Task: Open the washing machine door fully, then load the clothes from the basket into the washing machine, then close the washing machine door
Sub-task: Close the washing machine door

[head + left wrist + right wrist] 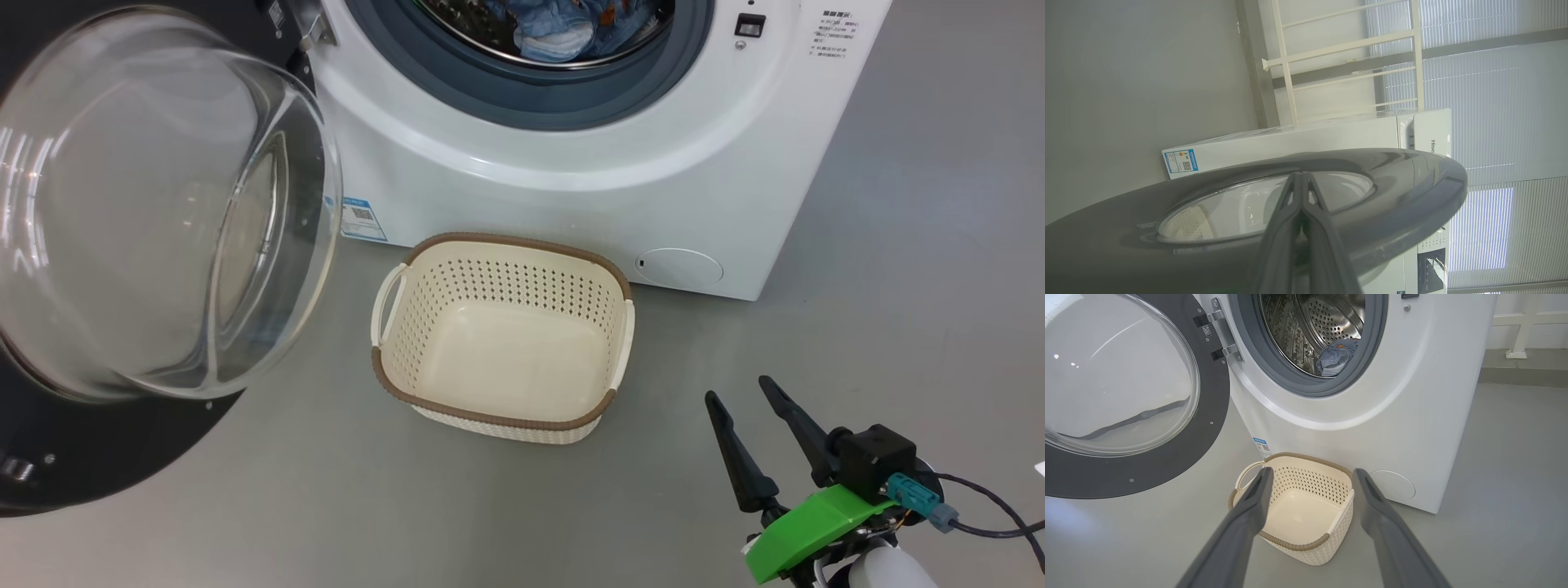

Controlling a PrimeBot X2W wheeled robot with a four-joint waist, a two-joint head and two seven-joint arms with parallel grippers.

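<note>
Below the drum mouth, the basket (502,245) stands on the grey floor (326,490) just in front of the washing machine (571,188), and its bottom is bare. The clothes (563,28) lie inside the drum (1323,322), behind the gasket lip; nothing hangs over it as far as these views show.

Door: the washing machine door (155,229) is swung wide on its hinge, at the machine's left, with the glass bowl facing you.

Left gripper (1300,175): fingers pressed together, holding nothing, pointing across the dark outer face of the door. You cannot tell whether the tips touch it.

Right gripper (737,389): fingers spread wide, empty, hanging over the floor to the right of the basket, well apart from the door.

Judgement: loading looks done, so the step in hand is closing the door.

Next move, as you should plan it: push the outer face with the closed left fingers along the hinge arc, pressing near the free edge rather than on the glass. Check that no cloth strays onto the gasket. Finish with a firm press so the latch catches. Keep the right arm clear of the swing.
</note>
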